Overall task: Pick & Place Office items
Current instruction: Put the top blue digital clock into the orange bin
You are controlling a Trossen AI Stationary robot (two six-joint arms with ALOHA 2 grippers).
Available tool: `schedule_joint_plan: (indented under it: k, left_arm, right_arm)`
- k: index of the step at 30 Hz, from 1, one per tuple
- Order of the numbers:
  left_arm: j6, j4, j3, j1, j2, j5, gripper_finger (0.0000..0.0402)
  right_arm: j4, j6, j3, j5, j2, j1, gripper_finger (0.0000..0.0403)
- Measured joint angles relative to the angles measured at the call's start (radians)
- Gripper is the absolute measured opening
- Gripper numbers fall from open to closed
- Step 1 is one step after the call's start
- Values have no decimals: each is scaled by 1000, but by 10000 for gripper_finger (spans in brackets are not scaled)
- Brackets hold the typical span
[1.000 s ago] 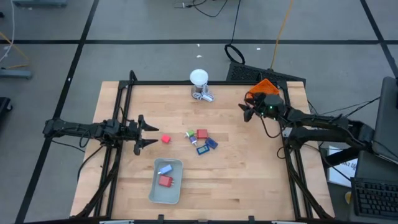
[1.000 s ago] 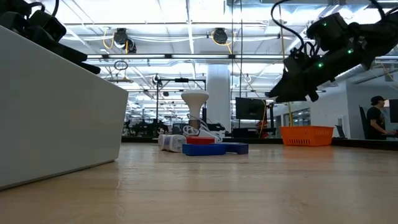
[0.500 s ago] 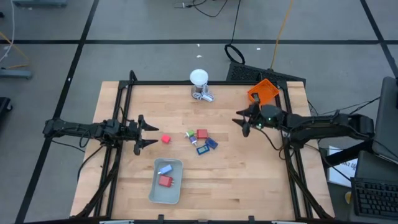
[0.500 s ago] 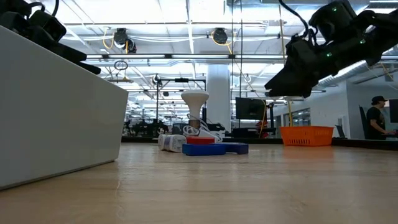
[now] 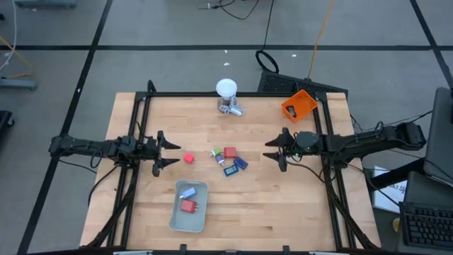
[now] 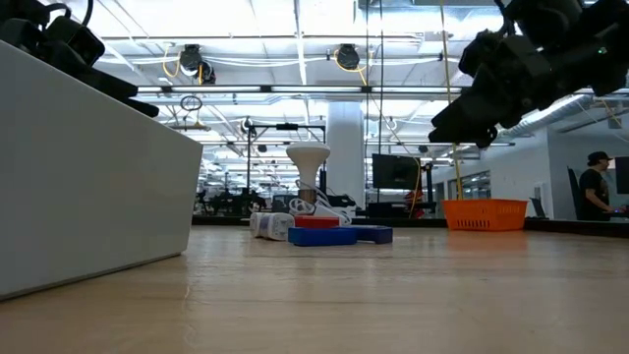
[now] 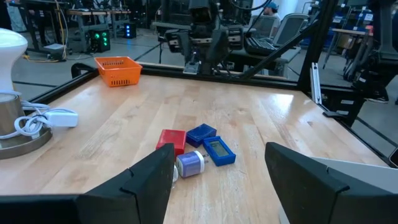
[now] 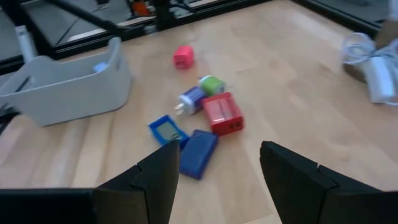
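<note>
The office items lie mid-table in a cluster point(image 5: 228, 160): a red block point(image 8: 222, 113), a blue piece point(image 8: 198, 152), a dark rectangle with a blue face point(image 8: 166, 130), a light-blue piece point(image 8: 191, 99) and a green-and-white bit point(image 8: 212, 83). A lone red block point(image 5: 189, 158) rests on the table to their left. The pale grey tray point(image 5: 189, 205) holds a light-blue piece point(image 5: 187, 192) and a red block point(image 5: 188, 206). My left gripper point(image 5: 164, 151) stands open at the left, pointing at the cluster. My right gripper point(image 5: 274, 149) hangs open right of the cluster, above the table.
The orange bin point(image 5: 299, 105) sits at the far right corner. A white ball-topped object point(image 5: 226, 90) with a metallic base and a cord stands at the far edge. A black frame rims the table. A person point(image 6: 595, 187) sits in the room beyond.
My right gripper has swung from beside the orange bin toward the table's near edge, turning until it faces the cluster from the right. Its fingers have stayed apart. The items and my left gripper have kept still.
</note>
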Motion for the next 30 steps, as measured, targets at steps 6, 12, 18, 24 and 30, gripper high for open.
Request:
schedule_joint_plan:
  k: [6, 12, 18, 24, 30]
  left_arm:
    - [0, 0, 0, 0, 0, 0, 254]
    - [0, 0, 0, 0, 0, 0, 268]
    - [0, 0, 0, 0, 0, 0, 267]
    - [0, 0, 0, 0, 0, 0, 253]
    - [0, 0, 0, 0, 0, 0, 246]
  right_arm:
    - [0, 0, 0, 0, 0, 72, 210]
    - [0, 0, 0, 0, 0, 135, 210]
    - [0, 0, 0, 0, 0, 185, 210]
    - [0, -2, 0, 0, 0, 225, 210]
    - [0, -5, 0, 0, 0, 256, 210]
